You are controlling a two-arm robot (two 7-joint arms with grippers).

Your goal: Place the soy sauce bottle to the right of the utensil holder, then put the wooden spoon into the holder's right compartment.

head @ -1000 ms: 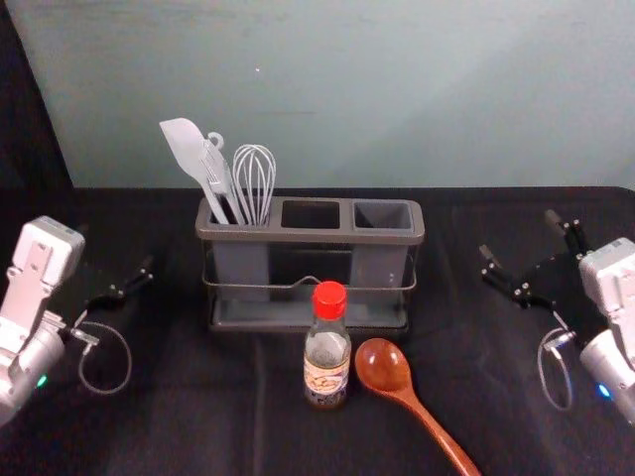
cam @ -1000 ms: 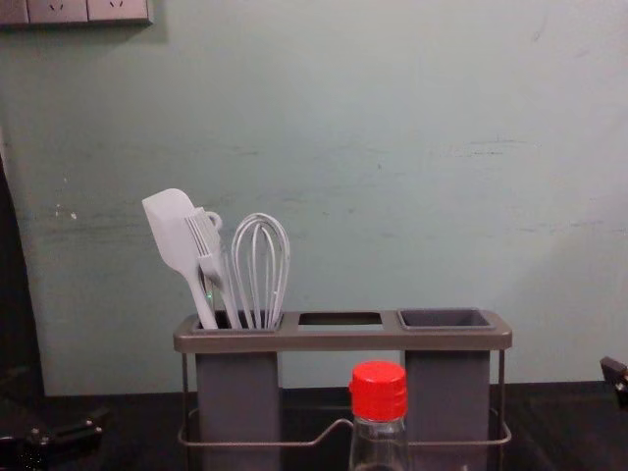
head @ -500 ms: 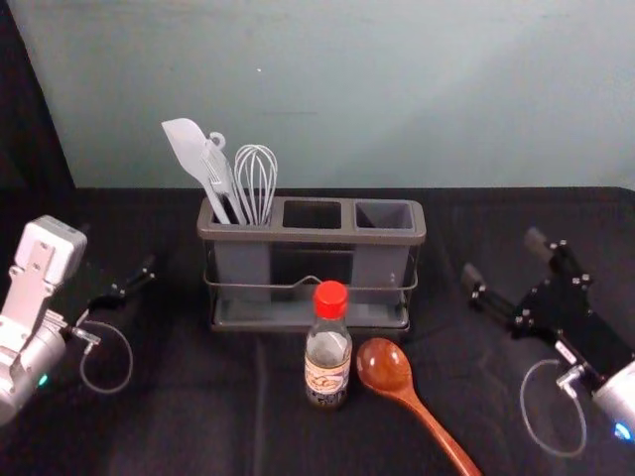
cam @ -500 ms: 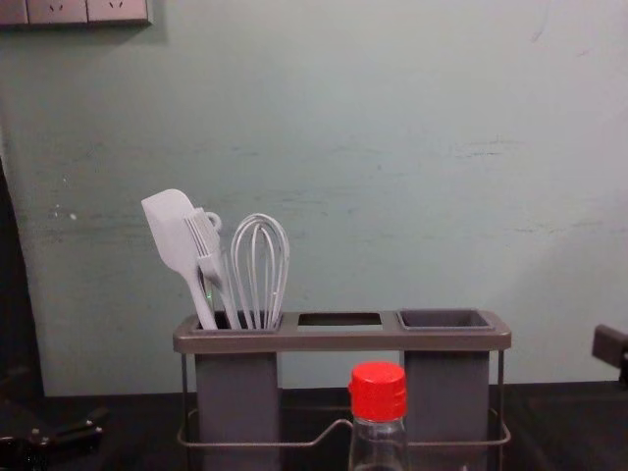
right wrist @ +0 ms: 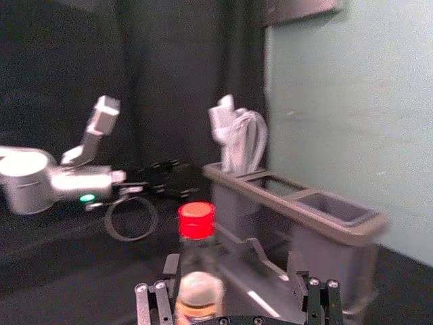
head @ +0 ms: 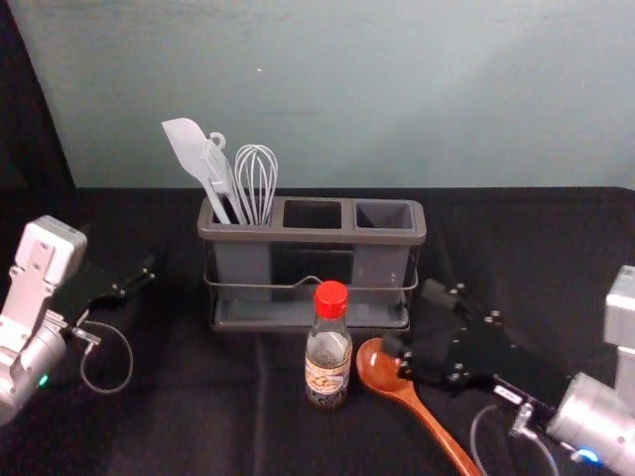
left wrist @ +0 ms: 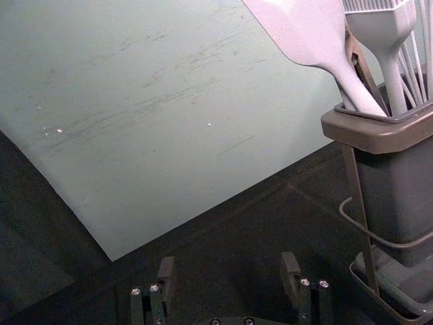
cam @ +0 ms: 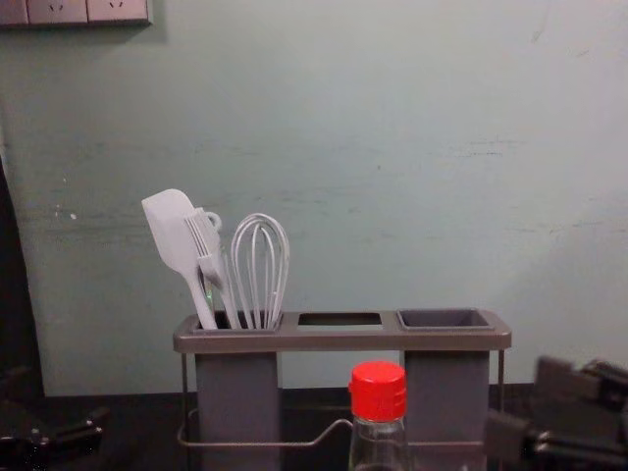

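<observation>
We see right end effector [head: 414,318] wide, near soy sauce bottle [head: 327,362]; left end effector [head: 117,250] wide, left of utensil holder [head: 312,237].

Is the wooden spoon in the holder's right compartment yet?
No, the wooden spoon lies on the black cloth in front of the holder.

Soft light; faint diagonal shadow lay on wall [head: 516,129] beyond right pincer [head: 410,317]. Glare dotted wooden spoon [head: 373,367] beside it. Right wrist view: bottle [right wrist: 196,296] ahead of pincer blurred.
</observation>
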